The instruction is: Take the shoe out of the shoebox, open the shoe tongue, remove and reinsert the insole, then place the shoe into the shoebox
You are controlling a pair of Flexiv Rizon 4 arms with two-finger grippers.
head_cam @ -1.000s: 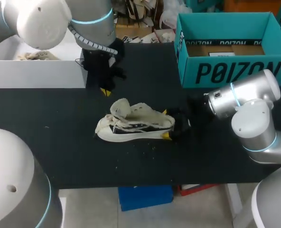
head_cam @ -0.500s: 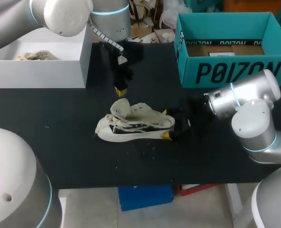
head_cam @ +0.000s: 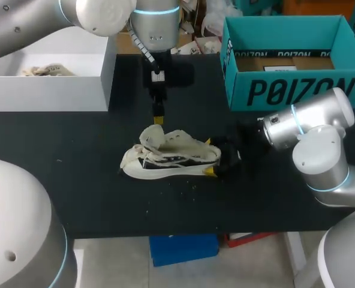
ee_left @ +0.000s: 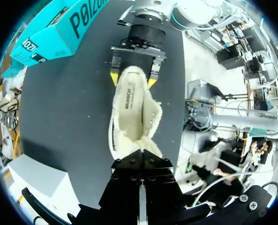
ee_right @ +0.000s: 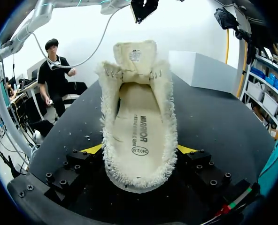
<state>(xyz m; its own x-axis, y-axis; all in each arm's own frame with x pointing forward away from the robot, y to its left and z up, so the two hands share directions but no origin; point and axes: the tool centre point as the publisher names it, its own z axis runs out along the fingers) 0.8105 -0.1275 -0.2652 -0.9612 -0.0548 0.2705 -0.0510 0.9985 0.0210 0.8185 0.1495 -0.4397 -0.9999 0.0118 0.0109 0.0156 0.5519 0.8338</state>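
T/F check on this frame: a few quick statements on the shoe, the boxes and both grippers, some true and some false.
1. The shoe lies on the table, outside the teal shoebox. True.
2. The right gripper is open and clear of the shoe. False: its fingers clamp the heel from both sides.
3. The left gripper holds the insole in the air. False: the insole lies inside the shoe, and the left gripper hangs near the raised tongue with its fingers together.
4. A white box stands at the table's left, the teal shoebox at its right. True.
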